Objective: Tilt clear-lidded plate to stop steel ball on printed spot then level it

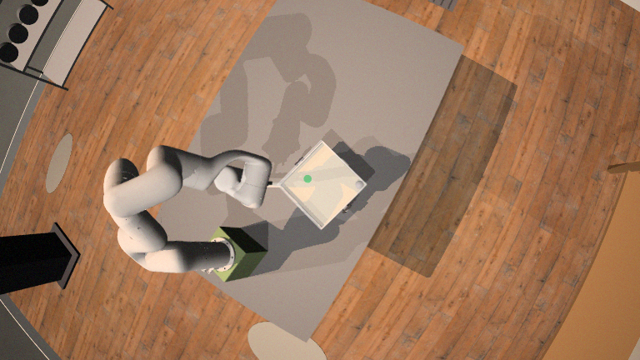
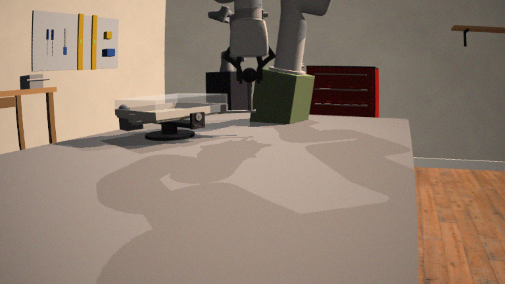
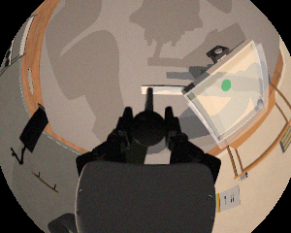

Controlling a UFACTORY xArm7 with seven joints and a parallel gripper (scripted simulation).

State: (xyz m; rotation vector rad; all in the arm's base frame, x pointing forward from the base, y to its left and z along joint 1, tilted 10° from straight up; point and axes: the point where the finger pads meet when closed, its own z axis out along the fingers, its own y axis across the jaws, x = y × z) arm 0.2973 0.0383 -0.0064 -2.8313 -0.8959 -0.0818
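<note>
The square clear-lidded plate [image 1: 322, 183] stands on a dark pedestal [image 2: 169, 132] on the grey table. It also shows in the side view [image 2: 171, 108] and in the wrist view [image 3: 233, 93]. The green printed spot [image 1: 307, 178] lies towards the plate's arm-side corner. The steel ball [image 1: 360, 184] rests in the far corner, well away from the spot; in the side view it sits at the plate's left end [image 2: 122, 107], which looks slightly lower. My gripper [image 2: 249, 74] points down and is shut on the black handle knob [image 2: 248, 75] of a thin rod [image 1: 273, 185] joined to the plate's near corner.
The arm's green base block [image 2: 281, 94] stands right beside the gripper. A red drawer cabinet [image 2: 344, 90] stands behind the table. A wooden side table [image 2: 25, 96] and a wall tool panel [image 2: 74, 41] are at the left.
</note>
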